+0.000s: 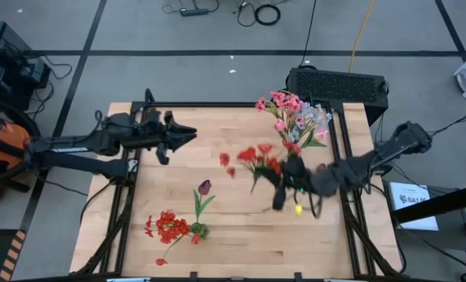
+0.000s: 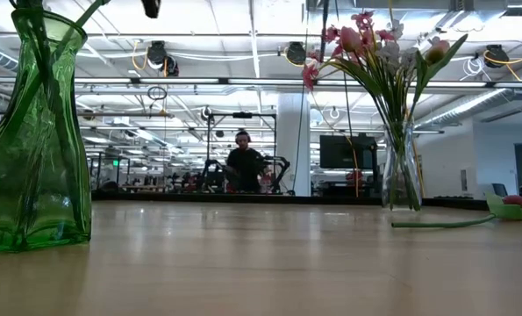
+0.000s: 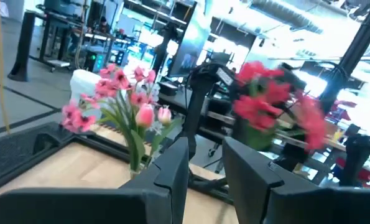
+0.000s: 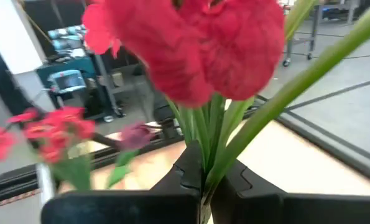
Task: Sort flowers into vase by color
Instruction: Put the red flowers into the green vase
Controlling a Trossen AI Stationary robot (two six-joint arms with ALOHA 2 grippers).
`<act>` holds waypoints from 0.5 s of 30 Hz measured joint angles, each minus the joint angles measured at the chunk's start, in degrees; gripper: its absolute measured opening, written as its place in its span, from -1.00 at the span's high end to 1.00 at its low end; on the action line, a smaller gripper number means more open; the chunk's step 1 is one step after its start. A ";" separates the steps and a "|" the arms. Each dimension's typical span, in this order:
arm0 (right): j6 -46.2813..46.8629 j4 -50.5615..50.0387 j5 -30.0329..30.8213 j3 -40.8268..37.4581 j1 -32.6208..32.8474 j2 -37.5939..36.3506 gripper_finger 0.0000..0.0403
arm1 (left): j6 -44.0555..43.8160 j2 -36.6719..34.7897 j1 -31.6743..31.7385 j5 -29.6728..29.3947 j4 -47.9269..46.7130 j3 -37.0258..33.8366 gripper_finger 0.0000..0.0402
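Right pincer (image 4: 204, 186) pinches thin green stems (image 4: 217, 134), ruffled red blossoms (image 4: 197, 43)

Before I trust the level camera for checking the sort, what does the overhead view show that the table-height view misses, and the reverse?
Only the overhead view shows both grippers: the right gripper shut on a red-blossomed green-stemmed bunch, and the left gripper over the table's left side. It alone shows the dark maroon tulip bud.

Only the table-height view shows the green glass vase's body, and a person beyond the table.

Both show the clear vase of pink blooms.
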 joint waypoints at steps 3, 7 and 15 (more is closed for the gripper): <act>1.27 3.42 4.68 0.00 5.83 2.56 1.00 | 0.01 -2.94 0.03 -0.06 -4.31 0.00 0.48; -4.03 20.36 6.79 -0.04 10.25 9.15 1.00 | 0.03 -5.45 0.03 -0.08 -9.65 0.00 0.48; -14.59 49.84 2.85 1.30 8.58 24.01 1.00 | -0.38 -5.96 0.02 -0.12 -13.78 0.00 0.48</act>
